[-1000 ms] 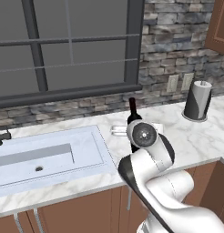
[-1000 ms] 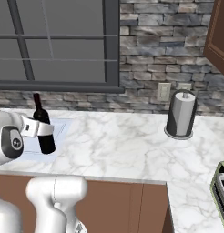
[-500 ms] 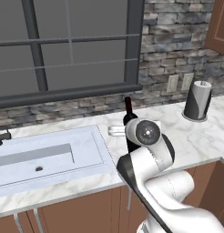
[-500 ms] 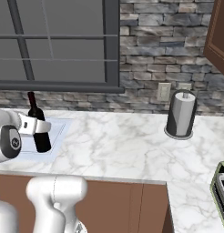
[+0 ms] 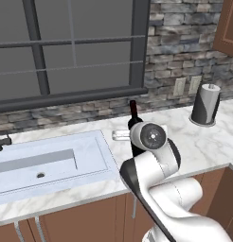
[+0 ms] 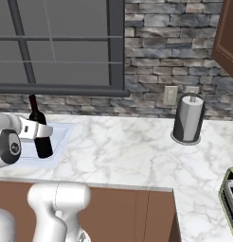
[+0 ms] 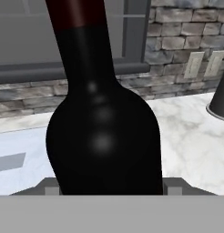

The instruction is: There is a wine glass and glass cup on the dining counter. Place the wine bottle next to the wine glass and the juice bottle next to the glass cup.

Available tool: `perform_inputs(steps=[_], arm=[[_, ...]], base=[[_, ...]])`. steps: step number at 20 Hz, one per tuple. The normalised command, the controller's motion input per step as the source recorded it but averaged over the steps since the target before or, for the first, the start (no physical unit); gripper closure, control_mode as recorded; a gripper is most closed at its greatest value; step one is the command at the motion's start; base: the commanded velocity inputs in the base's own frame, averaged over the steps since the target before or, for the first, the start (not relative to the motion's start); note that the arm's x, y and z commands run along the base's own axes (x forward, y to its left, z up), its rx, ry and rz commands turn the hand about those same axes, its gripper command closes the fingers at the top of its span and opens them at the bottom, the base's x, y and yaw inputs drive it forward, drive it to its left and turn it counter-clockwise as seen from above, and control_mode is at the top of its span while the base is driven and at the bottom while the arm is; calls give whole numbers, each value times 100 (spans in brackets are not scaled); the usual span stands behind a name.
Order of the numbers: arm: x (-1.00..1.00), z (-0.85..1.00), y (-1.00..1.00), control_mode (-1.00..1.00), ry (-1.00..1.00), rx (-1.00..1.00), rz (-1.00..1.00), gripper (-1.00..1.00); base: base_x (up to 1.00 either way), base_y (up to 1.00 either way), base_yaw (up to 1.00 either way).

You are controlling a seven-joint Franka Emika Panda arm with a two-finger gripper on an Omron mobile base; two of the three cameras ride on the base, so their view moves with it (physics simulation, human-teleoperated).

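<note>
The wine bottle [image 6: 41, 142] is a slim black bottle with a dark red top, upright over the right rim of the sink [image 6: 61, 142]. My gripper [image 6: 39, 131] is shut on its body from the side. In the hand view the wine bottle [image 7: 102, 132] stands close between the two sides of my gripper [image 7: 111, 183]. From the left base view its neck [image 5: 133, 112] rises behind my arm. The wine glass, glass cup, juice bottle and dining counter are out of view.
A white sink [image 5: 38, 163] lies at the left under a window, with a dark faucet [image 5: 0, 141] at the edge. A paper towel holder [image 5: 205, 105] [image 6: 188, 119] stands far right by the stone wall. Bare marble counter [image 6: 123, 156] spreads between.
The bottle in my grip has shifted a little to the left, toward the sink, staying upright. The paper towel holder and the counter have not moved.
</note>
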Motion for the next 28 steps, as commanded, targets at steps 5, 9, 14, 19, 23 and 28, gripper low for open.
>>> perform_inputs(steps=[5,9,14,19,23,28], arm=[[0,0,0,100,0,0,0,100],[0,0,0,100,0,0,0,100],[0,0,0,100,0,0,0,100],[0,0,0,100,0,0,0,100],[0,0,0,100,0,0,0,100],[0,0,0,100,0,0,0,100]], base=[[-17,3,0],[-56,14,-20],[-68,17,-30],[-48,52,1],[-10,57,51],[-2,29,89]])
